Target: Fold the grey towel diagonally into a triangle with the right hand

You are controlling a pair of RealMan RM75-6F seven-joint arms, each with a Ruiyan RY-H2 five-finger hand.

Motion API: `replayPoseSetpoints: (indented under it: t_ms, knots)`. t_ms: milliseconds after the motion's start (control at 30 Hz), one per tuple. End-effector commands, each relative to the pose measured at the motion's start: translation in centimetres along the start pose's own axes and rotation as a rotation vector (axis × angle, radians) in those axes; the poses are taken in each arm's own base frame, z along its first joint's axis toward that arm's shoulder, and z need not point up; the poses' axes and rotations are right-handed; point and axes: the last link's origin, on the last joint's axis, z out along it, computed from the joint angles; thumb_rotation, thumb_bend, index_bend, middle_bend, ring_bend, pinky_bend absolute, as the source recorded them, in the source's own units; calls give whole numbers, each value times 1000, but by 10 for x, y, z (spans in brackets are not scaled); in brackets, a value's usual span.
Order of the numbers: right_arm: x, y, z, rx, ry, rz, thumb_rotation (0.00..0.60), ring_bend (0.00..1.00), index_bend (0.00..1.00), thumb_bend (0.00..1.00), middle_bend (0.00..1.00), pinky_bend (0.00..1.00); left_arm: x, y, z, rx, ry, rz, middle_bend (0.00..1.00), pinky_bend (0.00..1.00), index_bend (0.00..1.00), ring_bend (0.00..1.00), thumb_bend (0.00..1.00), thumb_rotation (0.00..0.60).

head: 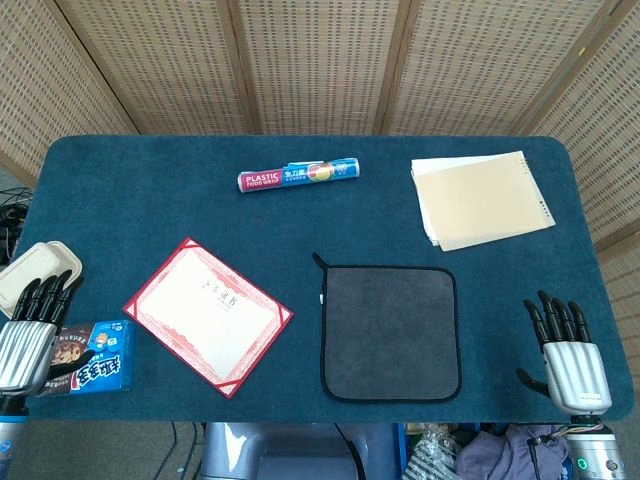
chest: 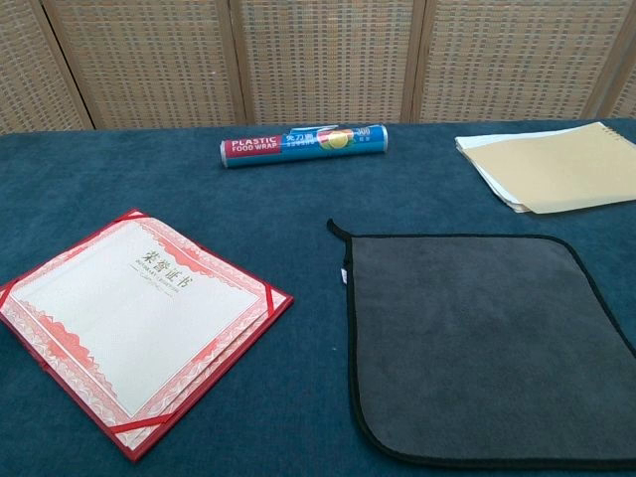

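Towel: the grey towel point(head: 390, 332) lies flat and unfolded on the blue table point(head: 300, 225), near the front edge, right of centre; its black-edged outline is a full square, with a small loop at its far-left corner.
Towel, chest view: the same towel point(chest: 477, 343) fills the near-right of the frame, all 4 edges lying flat.
Right hand: the right hand point(head: 568, 355) sits at the near-right corner of the table, right of the towel and apart from it; fingers spread and pointing away from the robot, holding nothing.
Left hand: the left hand point(head: 32, 335) is at the near-left edge, fingers apart, holding nothing; whether it touches anything below it cannot be told.
Snack pack: a blue snack pack point(head: 98, 357) lies just right of the left hand at the near-left edge.
Container: a beige lidded container point(head: 32, 267) sits at the left edge, just beyond the left hand's fingertips.
Certificate: a red-bordered certificate folder point(head: 207, 315) lies turned at an angle, left of the towel and apart from it.
Wrap: a roll of plastic food wrap point(head: 298, 176) lies on its side toward the far edge, left of centre.
Papers: a stack of tan and white paper sheets point(head: 482, 200) lies at the far right, well beyond the towel.
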Motion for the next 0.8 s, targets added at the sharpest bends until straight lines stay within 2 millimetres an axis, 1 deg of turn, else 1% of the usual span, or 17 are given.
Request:
replayPoseSetpoints:
  t_ms: [33,700,733,800]
  knots:
    - [0,0,0,-1,1,2,600,0,0,36,0,0,0,0,0,0,-2,-1,0,0,0,0,117,600]
    - [1,-3,-2,7,12,8,600,0,0,36,0,0,1,0,0,5,4,-5,0,0,0,0,117,600]
    - [2,-5,-4,12,16,11,600,0,4,36,0,0,2,-1,0,5,5,-7,0,0,0,0,117,600]
    - [3,-10,-6,30,27,27,600,0,49,36,0,0,2,-1,0,6,6,-9,0,0,0,0,118,600]
